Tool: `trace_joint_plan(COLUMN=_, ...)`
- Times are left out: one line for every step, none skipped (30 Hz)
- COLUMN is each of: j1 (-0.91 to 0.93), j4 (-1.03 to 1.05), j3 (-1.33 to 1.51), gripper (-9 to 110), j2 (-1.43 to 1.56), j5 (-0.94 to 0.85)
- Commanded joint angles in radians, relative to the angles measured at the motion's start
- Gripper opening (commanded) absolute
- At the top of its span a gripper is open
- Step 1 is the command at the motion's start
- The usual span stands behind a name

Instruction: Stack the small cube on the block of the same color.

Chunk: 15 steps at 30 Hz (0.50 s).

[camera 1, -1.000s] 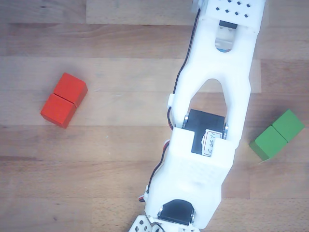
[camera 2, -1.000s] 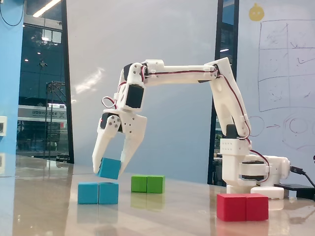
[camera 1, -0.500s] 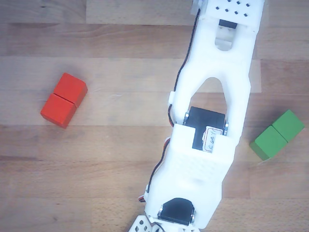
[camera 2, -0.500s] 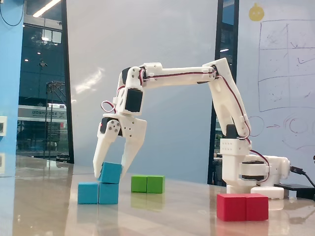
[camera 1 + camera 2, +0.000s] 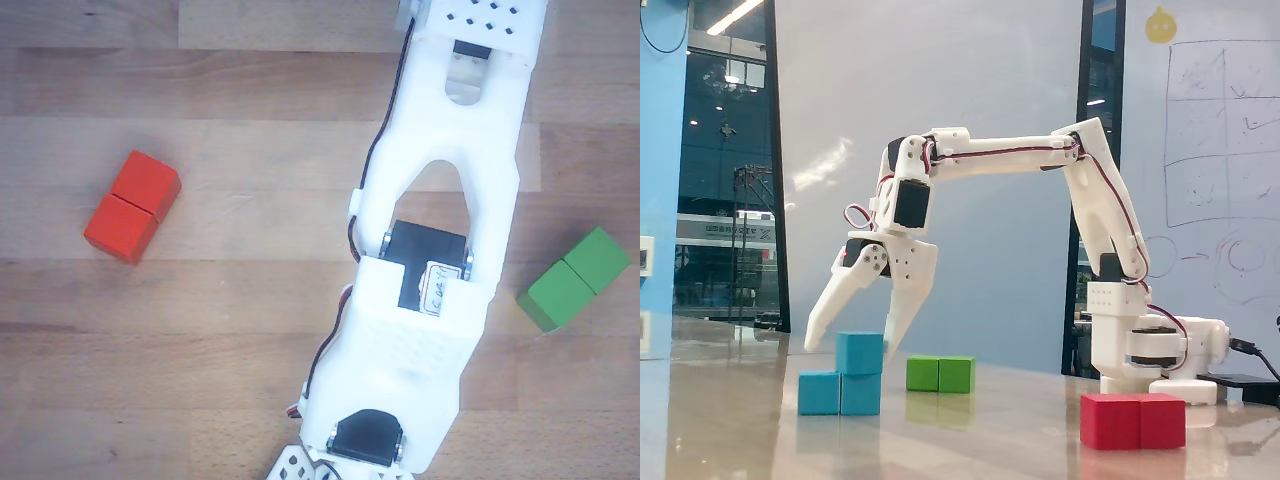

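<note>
In the fixed view the small cube (image 5: 860, 353) rests level on the right half of the blue block (image 5: 839, 393), which lies on the table at the left. My gripper (image 5: 851, 347) hangs over them, open, its fingers spread to either side of the cube and clear of it. The left finger (image 5: 830, 310) slants far out to the left. In the other view the white arm (image 5: 440, 250) runs down the picture and hides the cube, the blue block and the gripper.
A green block (image 5: 940, 374) lies behind the blue one, also seen at the right edge (image 5: 573, 279) in the other view. A red block (image 5: 1133, 420) sits at front right near the arm's base (image 5: 1150, 355), and at the left (image 5: 132, 206) from above.
The gripper has opened and let go of the small cube. The cube, tilted in the fingers before, now sits flat on the blue block. The arm stayed in place.
</note>
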Motion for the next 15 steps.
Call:
trace_joint_plan(j1=0.008, j4=0.002, j3=-0.098, gripper=32, j2=0.029, j5=-0.008)
trace_joint_plan(j1=0.008, j4=0.002, j3=-0.098, gripper=32, j2=0.029, j5=-0.008)
trace_joint_plan(j1=0.009, j4=0.002, j3=-0.098, gripper=32, j2=0.029, j5=-0.008)
trace_joint_plan(j1=0.014, j4=0.002, j3=-0.1, gripper=31, j2=0.031, j5=-0.009)
trace_joint_plan(j1=0.028, j4=0.002, j3=-0.101, gripper=31, j2=0.031, j5=-0.009)
trace_joint_plan(j1=0.049, j4=0.002, j3=-0.104, gripper=31, j2=0.031, j5=-0.009)
trace_joint_plan(j1=0.074, j4=0.002, j3=-0.106, gripper=31, j2=0.032, j5=-0.009)
trace_joint_plan(j1=0.1, j4=0.002, j3=-0.107, gripper=31, j2=0.035, j5=-0.015)
trace_joint_plan(j1=0.129, j4=0.002, j3=-0.107, gripper=31, j2=0.035, j5=-0.018)
trace_joint_plan(j1=0.16, j4=0.002, j3=-0.107, gripper=31, j2=0.038, j5=-0.02)
trace_joint_plan(j1=0.189, j4=0.002, j3=-0.107, gripper=31, j2=0.043, j5=-0.02)
trace_joint_plan(j1=0.213, j4=0.002, j3=-0.107, gripper=31, j2=0.046, j5=-0.02)
trace_joint_plan(j1=0.233, j4=0.002, j3=-0.107, gripper=31, j2=0.049, j5=-0.021)
trace_joint_plan(j1=0.25, j4=0.002, j3=-0.107, gripper=31, j2=0.051, j5=-0.021)
trace_joint_plan(j1=0.259, j4=0.002, j3=-0.107, gripper=31, j2=0.051, j5=-0.021)
